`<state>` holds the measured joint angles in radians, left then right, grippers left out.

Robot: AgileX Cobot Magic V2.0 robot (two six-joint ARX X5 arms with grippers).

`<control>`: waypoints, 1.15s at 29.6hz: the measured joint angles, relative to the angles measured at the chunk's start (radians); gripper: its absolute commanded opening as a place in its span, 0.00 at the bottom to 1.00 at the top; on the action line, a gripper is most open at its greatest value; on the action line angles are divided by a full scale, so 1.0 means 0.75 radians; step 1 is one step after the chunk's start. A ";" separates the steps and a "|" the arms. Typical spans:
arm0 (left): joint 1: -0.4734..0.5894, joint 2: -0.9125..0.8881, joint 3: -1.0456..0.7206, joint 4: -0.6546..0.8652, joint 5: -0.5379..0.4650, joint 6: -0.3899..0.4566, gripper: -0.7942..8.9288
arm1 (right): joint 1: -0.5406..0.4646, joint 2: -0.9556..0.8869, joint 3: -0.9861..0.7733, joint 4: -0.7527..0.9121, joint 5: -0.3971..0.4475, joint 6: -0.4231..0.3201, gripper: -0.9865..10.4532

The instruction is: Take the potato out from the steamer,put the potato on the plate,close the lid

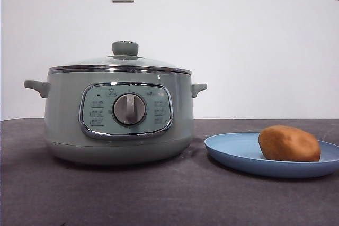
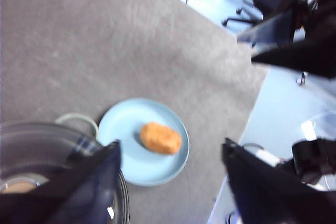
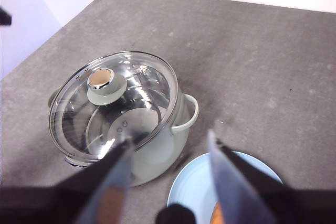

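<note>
Left gripper (image 2: 170, 182) and right gripper (image 3: 168, 182) both hang above the table with jaws spread apart and empty; neither appears in the front view. Below and between the left jaws lies the potato (image 2: 160, 137), resting toward one side of the plate (image 2: 121, 129) just beside the steamer (image 3: 157, 156), while the right gripper looks down on the lid (image 3: 113, 103), seated on the steamer's rim. The potato looks firm, smooth-skinned and light, best pinched across its short axis; the glass lid is likely heavier and breakable, and offers only its knob (image 3: 105, 85) as a hold.
</note>
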<state>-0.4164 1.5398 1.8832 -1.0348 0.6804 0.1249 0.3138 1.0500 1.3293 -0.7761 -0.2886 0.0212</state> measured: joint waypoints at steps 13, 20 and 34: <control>-0.016 0.000 0.000 -0.042 -0.006 0.054 0.08 | 0.000 0.000 0.001 -0.001 0.005 -0.018 0.09; -0.016 0.000 0.000 -0.049 -0.007 0.054 0.08 | 0.000 0.001 0.001 -0.001 0.005 -0.019 0.09; -0.012 0.000 0.000 -0.014 -0.012 0.058 0.08 | 0.000 0.002 0.001 -0.001 0.005 -0.019 0.09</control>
<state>-0.4255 1.5398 1.8832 -1.0451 0.6712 0.1688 0.3138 1.0512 1.3296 -0.7769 -0.2848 0.0071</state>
